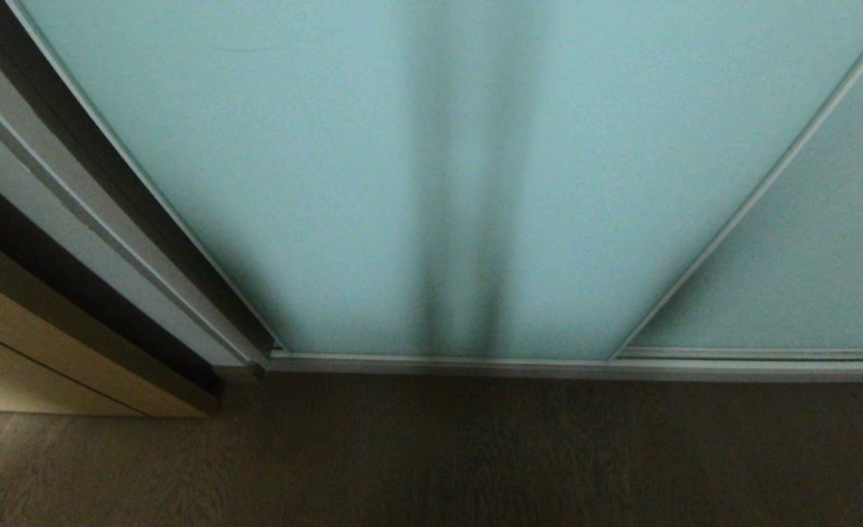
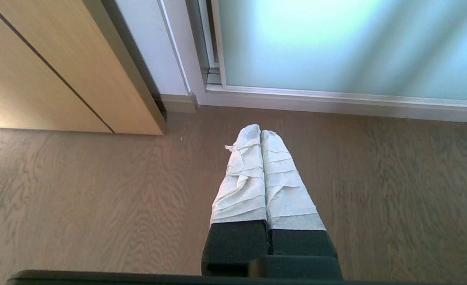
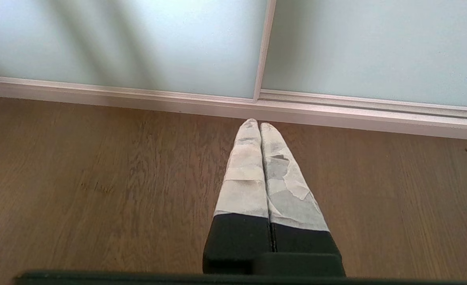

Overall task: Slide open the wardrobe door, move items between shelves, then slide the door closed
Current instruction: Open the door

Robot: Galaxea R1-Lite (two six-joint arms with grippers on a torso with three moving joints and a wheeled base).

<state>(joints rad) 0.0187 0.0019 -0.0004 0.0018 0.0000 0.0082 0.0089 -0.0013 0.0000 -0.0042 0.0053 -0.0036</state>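
Sliding wardrobe door [image 1: 314, 183]: shut, standing on its track along the floor [image 1: 431, 454] edge; opening step not begun; left gripper [image 2: 260, 134] and right gripper [image 3: 259, 123], fingers closed and empty, hang well above the floor; next move calls for reaching the door's frame.

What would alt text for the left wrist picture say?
The left pincer, fingers wrapped in white tape and pressed together, points at a wooden floor before the closed sliding wardrobe door. A beige cabinet stands alongside.

Two frosted glass panels: one sliding wardrobe door [image 1: 314, 183], one neighbouring panel [image 1: 804, 256]. One beige cabinet front [image 2: 51, 71]. Two grippers: left gripper [image 2: 260, 134], right gripper [image 3: 259, 124].
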